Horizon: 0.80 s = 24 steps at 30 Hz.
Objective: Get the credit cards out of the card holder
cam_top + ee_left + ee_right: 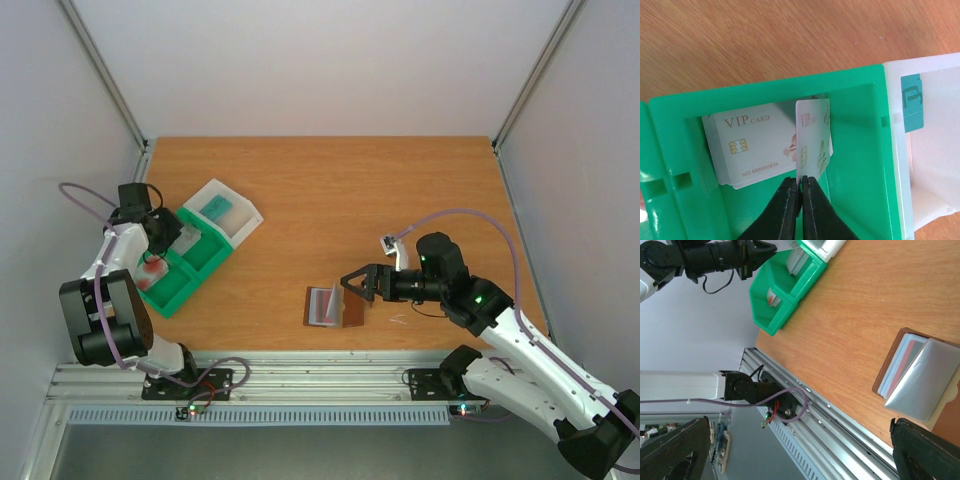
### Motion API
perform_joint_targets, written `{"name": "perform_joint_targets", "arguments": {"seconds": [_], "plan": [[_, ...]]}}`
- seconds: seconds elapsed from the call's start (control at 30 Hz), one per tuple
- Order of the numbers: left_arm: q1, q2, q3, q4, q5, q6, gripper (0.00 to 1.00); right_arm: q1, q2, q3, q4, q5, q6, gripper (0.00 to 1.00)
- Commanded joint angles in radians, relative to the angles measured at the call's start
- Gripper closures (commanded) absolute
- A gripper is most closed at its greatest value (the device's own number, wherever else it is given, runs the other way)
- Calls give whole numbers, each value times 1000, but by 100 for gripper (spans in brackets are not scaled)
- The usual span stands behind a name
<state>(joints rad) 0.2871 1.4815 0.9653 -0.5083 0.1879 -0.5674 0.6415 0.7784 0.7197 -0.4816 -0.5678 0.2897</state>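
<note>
Over the tray [850, 95], left pincer [801, 182]: jaws pressed together on the bottom edge of a white card [812, 135], held upright on its edge inside a green compartment.
Flat card [752, 145]: white, marked VIP, lay on that compartment's floor, partly hidden by the held one.
Box [935, 70]: pale, stood touching the tray's side at the bench's [330, 190] left, with a teal card [912, 102] inside.
Holder [328, 306]: lay open near the bench's front edge, well apart from the tray; a red card [902, 362] and a pale blue card [886, 386] showed in one inner face.
Right pincer [355, 284]: spread wide, gripping nothing, held high above the bench.
</note>
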Motion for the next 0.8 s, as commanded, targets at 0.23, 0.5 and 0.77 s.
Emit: {"name": "perform_joint_targets", "arguments": {"seconds": [0.23,0.5,0.77], "plan": [[5,0,25,-5,-73,19,93,3,-8,41,-50,24,-34,2],[6,-5,21,-20,-88,13,91,2,-18,57,-66,40,-37,2],[6,-27,32,-42,-108,5,88,3,-13,81,-94,43,-49,2]]}}
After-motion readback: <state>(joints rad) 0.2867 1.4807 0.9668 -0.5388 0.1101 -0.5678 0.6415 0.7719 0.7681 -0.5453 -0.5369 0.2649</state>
